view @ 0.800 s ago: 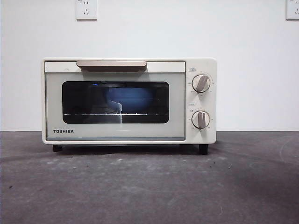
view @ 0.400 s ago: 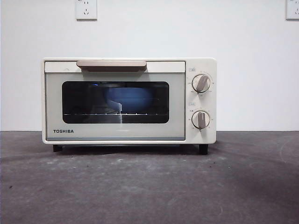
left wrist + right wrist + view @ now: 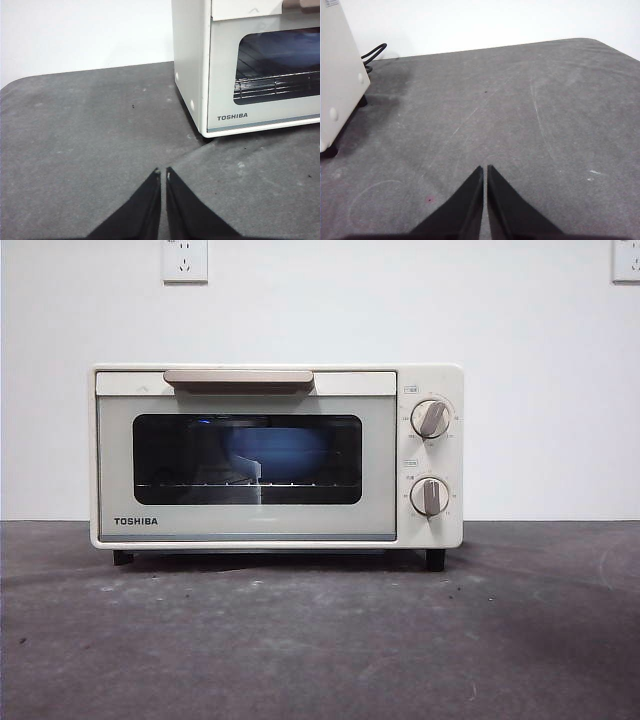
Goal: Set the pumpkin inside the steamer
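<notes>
Centrally on the grey table (image 3: pixel 320 640) stands the steamer (image 3: pixel 276 455), door closed; a blue rounded shape (image 3: pixel 275 452) shows through its dark window. No pumpkin is visible. Left gripper (image 3: pixel 163 173) and right gripper (image 3: pixel 485 168) hover above the table, jaws closed and empty.

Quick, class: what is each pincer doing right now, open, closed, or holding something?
Left pincer: closed, holding nothing, above the table near the steamer.
Right pincer: closed, holding nothing, above bare table.

steamer (image 3: pixel 250 530): smooth cream shell, glossy dk glass | table (image 3: pixel 320 640): matt gray, scuffed
</notes>
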